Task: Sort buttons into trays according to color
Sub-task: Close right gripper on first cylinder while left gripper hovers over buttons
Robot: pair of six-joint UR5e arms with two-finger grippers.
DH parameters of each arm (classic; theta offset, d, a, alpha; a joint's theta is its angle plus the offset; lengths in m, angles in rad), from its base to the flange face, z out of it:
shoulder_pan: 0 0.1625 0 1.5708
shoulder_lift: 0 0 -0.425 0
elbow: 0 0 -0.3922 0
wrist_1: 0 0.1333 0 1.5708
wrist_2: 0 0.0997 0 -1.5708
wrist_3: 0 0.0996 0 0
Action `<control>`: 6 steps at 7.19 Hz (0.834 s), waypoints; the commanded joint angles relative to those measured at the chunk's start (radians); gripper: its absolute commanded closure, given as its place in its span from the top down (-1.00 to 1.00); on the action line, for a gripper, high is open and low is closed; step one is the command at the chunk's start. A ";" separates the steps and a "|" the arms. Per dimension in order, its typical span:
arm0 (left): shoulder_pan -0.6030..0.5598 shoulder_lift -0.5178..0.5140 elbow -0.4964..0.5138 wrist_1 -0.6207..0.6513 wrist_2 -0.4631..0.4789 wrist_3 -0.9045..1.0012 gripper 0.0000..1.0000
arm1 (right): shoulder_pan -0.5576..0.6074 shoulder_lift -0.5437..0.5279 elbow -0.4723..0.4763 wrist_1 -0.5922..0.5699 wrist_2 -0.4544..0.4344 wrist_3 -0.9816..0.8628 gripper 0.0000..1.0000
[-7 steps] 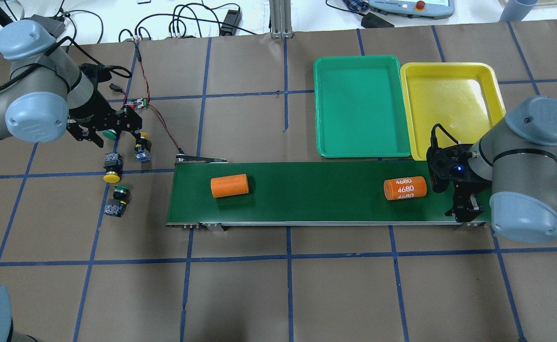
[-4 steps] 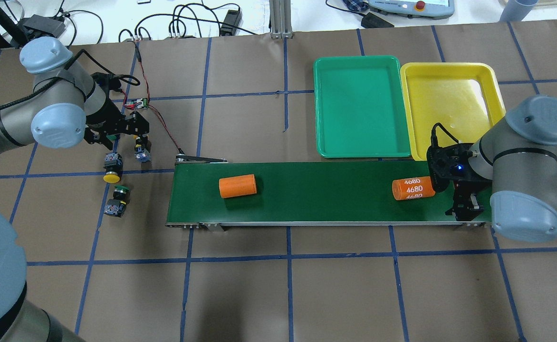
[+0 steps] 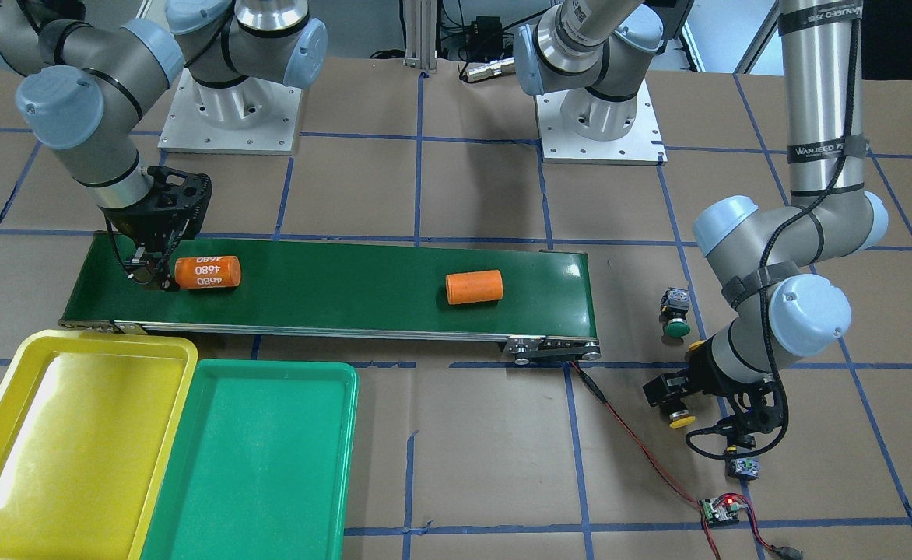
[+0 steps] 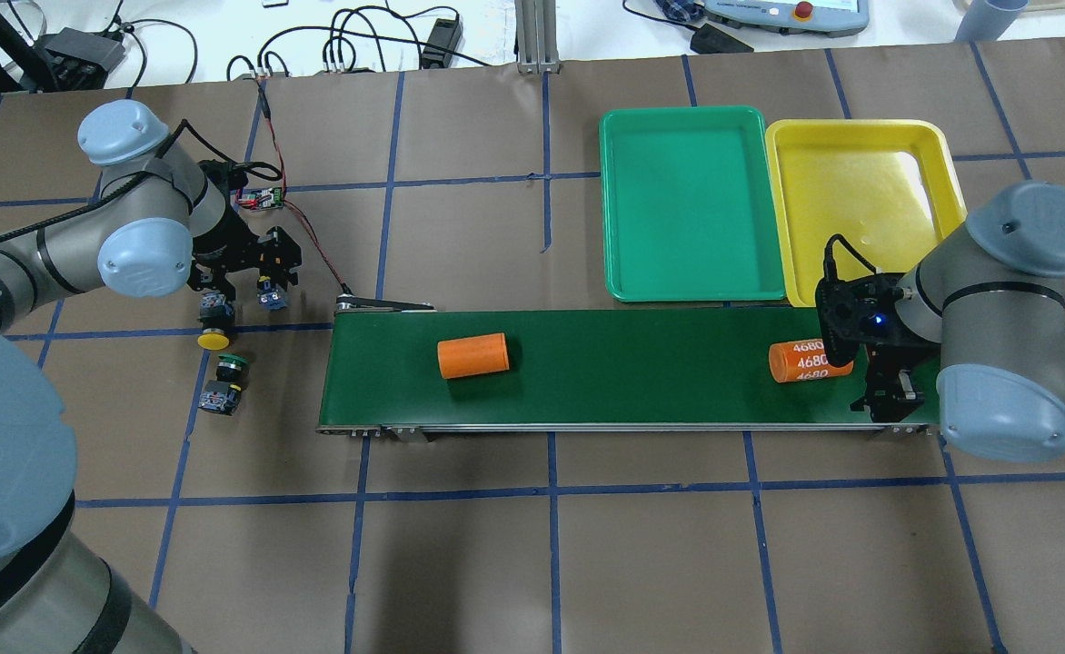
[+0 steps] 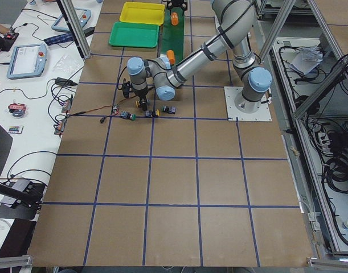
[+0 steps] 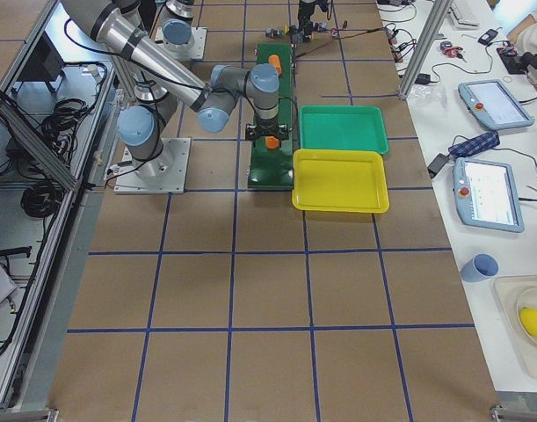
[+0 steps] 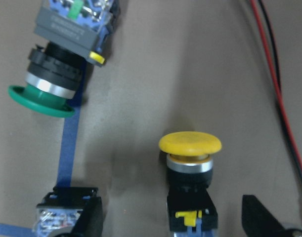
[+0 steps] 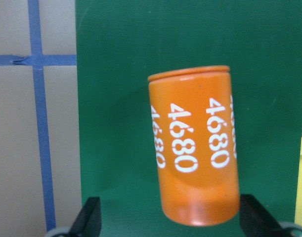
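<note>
The orange cylinder [image 8: 195, 148] between the right jaws carries "4680" in white, repeated round its side. A band on the left arm [image 3: 816, 117] reads WANJEED.

The right jaws are spread wide. Their fingertips [image 8: 89, 219] stand either side of the cylinder's near end, and the green conveyor belt [image 8: 141, 39] shows in a gap on the left only, so I cannot tell whether the right fingertip touches it. A plain orange cylinder [image 4: 472, 355] lies on the belt well apart from them, toward the left jaws.

The left jaws are also spread, low over the desk [image 4: 587, 545]. Their fingertips [image 7: 262, 219] flank a yellow-capped button [image 7: 190, 163] with a gap on each side; it lies on its side, cap pointing away from them. The contact block of a second button [image 7: 59, 215] lies just outside one fingertip, and I cannot tell whether they touch. A green-capped button [image 7: 52, 79] lies ahead of that fingertip. The other green-capped button [image 4: 223, 381] lies near, outside the jaws.

The green tray [image 4: 691, 204] and yellow tray [image 4: 860, 200] lie side by side just beyond the right jaws, well apart from the left jaws and every button.
</note>
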 commanded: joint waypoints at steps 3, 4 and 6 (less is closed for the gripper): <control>-0.008 0.031 0.020 -0.011 0.001 -0.020 -1.00 | 0.002 0.000 0.000 0.000 0.001 0.002 1.00; -0.011 0.053 0.038 -0.044 0.001 -0.018 -1.00 | 0.002 0.000 0.000 0.001 0.001 0.002 1.00; -0.048 0.186 0.058 -0.200 -0.004 -0.018 -1.00 | 0.002 0.000 0.000 0.000 -0.001 0.002 1.00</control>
